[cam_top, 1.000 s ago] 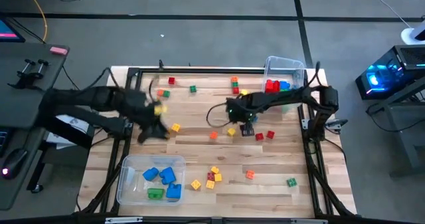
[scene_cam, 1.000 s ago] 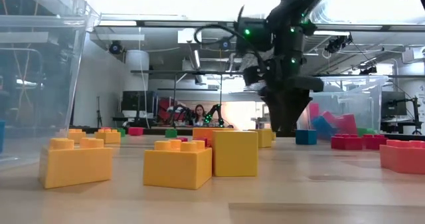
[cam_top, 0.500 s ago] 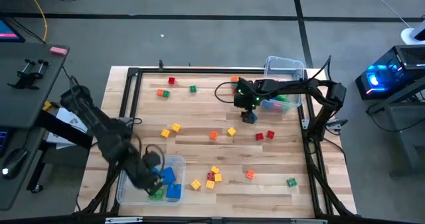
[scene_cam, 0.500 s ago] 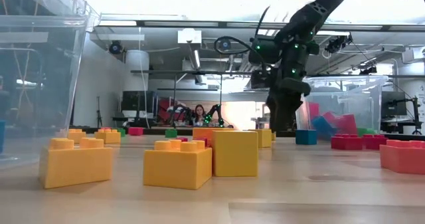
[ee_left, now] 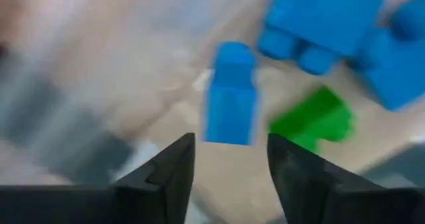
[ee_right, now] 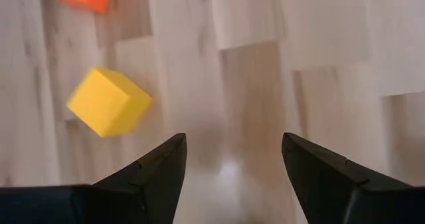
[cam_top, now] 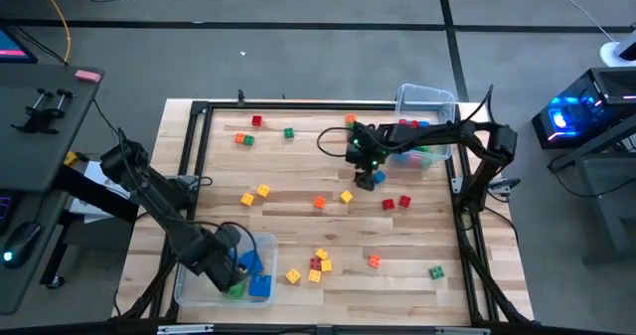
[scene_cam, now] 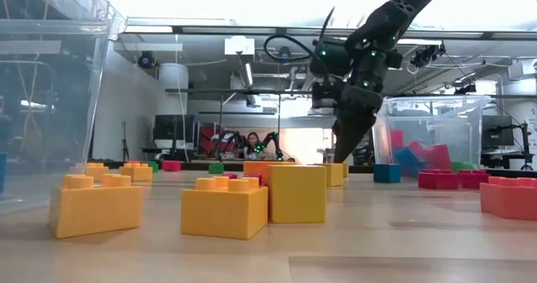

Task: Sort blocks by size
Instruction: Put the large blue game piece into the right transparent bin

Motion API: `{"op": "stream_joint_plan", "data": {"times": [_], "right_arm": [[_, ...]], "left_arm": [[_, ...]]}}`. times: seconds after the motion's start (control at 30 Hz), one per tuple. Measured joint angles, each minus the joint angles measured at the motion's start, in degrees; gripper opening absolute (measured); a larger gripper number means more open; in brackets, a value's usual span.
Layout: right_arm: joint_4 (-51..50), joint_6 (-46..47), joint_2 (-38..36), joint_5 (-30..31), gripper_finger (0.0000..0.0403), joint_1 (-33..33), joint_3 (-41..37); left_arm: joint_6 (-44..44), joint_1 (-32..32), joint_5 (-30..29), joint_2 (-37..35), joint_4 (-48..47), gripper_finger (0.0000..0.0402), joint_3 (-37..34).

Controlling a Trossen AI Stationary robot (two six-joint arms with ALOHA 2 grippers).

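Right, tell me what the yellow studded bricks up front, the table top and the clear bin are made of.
Yellow studded bricks: likely moulded plastic, smooth with a slight sheen, crisp edges and round studs.
Table top: wood, pale planks with visible grain and seams, apparently matte.
Clear bin: probably thin transparent plastic; the blue blocks show through its walls.

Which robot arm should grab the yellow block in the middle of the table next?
Probably the right. Its open end effector is just beside that yellow block, while the left end effector is over the bin.

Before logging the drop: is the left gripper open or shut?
Open: the left gripper shows a gap between its fingers, empty, above the bin's blue blocks.
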Motion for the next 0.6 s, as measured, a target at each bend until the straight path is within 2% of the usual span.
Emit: {"op": "stream_joint_plan", "data": {"times": [0.1, 0.3, 0.6], "right_arm": [[1.4, 3.3, 0.0, -0.7, 0.0245, 1.3, 0.0], [3.9, 9.1, 0.0, -0.7, 0.0245, 4.0, 0.0], [5.1, 13.1, 0.0, -0.7, 0.0245, 6.2, 0.1]], "left_arm": [[-0.2, 0.3, -0.2, 0.0, -2.6, 0.0212, 0.0], [0.7, -0.1, 0.5, -0.1, 4.6, 0.0265, -3.4], [0.0, 0.1, 1.0, -0.1, 7.0, 0.0276, -8.9]]}}
